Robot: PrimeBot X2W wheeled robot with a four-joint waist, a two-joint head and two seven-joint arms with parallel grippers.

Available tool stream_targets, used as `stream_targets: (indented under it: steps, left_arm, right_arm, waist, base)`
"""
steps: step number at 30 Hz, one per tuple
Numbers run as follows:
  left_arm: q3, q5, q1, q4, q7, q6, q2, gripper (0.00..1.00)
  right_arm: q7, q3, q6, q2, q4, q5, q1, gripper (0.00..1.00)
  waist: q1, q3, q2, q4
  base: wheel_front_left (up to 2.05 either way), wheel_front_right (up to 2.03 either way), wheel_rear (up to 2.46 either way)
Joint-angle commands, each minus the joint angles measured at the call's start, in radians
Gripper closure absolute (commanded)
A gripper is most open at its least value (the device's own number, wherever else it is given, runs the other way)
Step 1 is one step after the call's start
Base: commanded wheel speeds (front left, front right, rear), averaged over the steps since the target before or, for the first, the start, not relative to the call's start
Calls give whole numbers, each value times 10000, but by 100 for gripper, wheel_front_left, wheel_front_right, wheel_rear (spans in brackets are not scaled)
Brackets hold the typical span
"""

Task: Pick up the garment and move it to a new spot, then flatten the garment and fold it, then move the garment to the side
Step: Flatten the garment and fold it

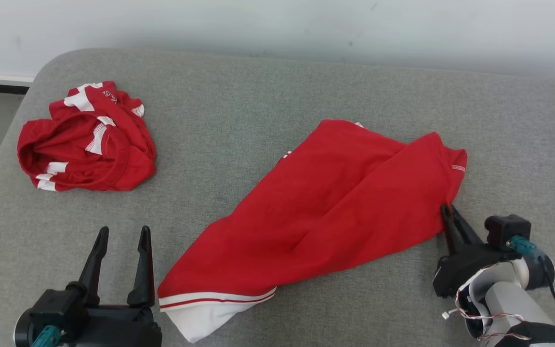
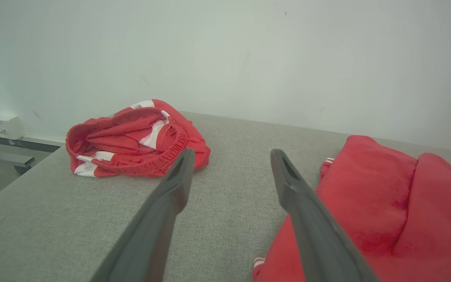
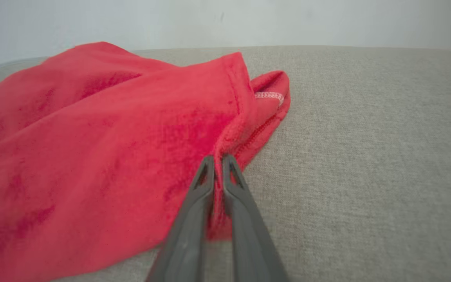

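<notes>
While your right gripper (image 1: 447, 208) is clamping its fingers on the right edge of the long red garment with a white-banded hem (image 1: 335, 193), that garment is lying on the grey fabric bench (image 1: 239, 96), running near-left to far-right. Your left gripper (image 1: 124, 230), fingers apart, is hovering just beside the hem. You are not seeing how many layers are pinched.
</notes>
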Motion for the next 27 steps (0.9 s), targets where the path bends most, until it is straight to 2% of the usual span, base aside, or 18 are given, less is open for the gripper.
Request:
stream_targets:
  steps: [1, 10, 18, 27]
  left_arm:
    - [19, -13, 66, 20, -12, -34, -12, 0]
    - [-22, -1, 404, 115, -12, -34, -10, 0]
    - [102, 25, 663, 142, -10, -42, -9, 0]
    - [34, -127, 437, 202, -10, -12, -10, 0]
  right_arm:
    - [-46, -49, -22, -81, -233, 35, 90, 100]
    - [-35, -625, -22, -156, -3027, -5, 1880, 100]
    - [-34, -1200, -22, -253, -5422, -109, 3917, 100]
    - [48, -2244, -22, -276, -6848, 156, 5412, 100]
  waist:
    - [-1, -163, -2, -163]
    - [-1, -805, -2, -787]
    - [-1, -853, -2, -1355]
    - [-1, -635, -2, -1632]
  base:
    - [0, 0, 0]
    - [0, 0, 0]
    - [0, 0, 0]
    - [0, 0, 0]
